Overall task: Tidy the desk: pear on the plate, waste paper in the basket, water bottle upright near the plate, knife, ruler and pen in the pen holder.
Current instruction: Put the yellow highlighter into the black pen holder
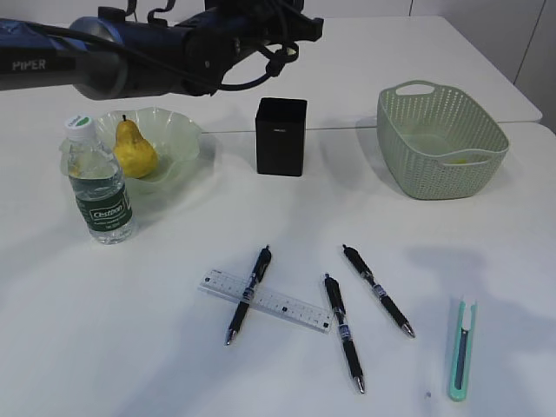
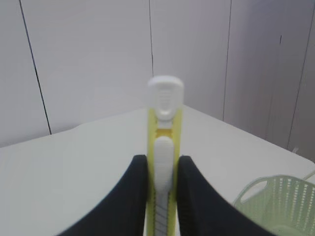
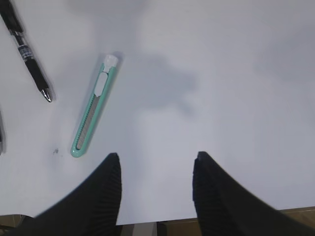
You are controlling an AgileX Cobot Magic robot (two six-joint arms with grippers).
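Observation:
My left gripper (image 2: 163, 160) is shut on a yellow utility knife (image 2: 165, 113) and holds it upright, high above the table. Its arm (image 1: 174, 52) crosses the top of the exterior view, above the black pen holder (image 1: 281, 136). My right gripper (image 3: 155, 162) is open and empty over bare table, right of a teal knife (image 3: 93, 113) (image 1: 462, 347). The pear (image 1: 135, 149) lies on the green plate (image 1: 187, 139). The water bottle (image 1: 98, 182) stands upright in front of the plate. A clear ruler (image 1: 265, 301) lies under one of three black pens (image 1: 248, 294) (image 1: 343, 332) (image 1: 377, 289).
The green mesh basket (image 1: 443, 139) stands at the back right and also shows in the left wrist view (image 2: 280, 201). A pen tip (image 3: 27, 54) shows at the right wrist view's upper left. The table's front edge runs just below my right gripper.

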